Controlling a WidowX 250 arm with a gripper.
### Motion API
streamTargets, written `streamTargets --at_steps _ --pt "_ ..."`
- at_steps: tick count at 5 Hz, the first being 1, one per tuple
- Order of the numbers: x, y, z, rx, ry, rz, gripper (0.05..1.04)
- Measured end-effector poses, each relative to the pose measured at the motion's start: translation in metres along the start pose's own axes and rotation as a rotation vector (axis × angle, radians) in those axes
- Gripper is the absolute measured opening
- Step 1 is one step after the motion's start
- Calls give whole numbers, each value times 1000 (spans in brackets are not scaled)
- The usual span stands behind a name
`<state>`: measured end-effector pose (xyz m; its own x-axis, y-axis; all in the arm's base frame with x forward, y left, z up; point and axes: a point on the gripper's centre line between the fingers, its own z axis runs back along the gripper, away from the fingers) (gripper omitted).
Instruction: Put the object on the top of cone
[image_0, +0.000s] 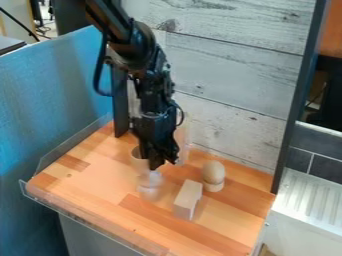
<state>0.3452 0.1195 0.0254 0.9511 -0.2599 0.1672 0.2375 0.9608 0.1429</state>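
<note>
Gripper (162, 165) observed near frame centre, pointed down over the table (90, 185); its state cannot be made out. A blurred, see-through item (150, 184) is noted just below it. A pale cylinder (138, 161) is partly hidden behind the gripper. Right of centre, a wooden block (187, 201) is seen near an upright round-topped piece (214, 175). Object and cone could not be identified with certainty.

I count, on the wooden surface (87, 185): one pale block (188, 199); one round-topped piece (214, 173); one translucent piece (149, 183); one tan round-rimmed piece (138, 159).
</note>
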Motion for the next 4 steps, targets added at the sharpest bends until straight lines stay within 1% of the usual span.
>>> streamTargets --at_steps 1,2,3,4 --pt "-7 -2 0 -7 -4 -15 131" --pt "-12 -6 0 3 -8 -31 131" --pt "-11 -11 0 15 -22 -49 160" --pt "-11 -15 -1 0 -28 -44 382"
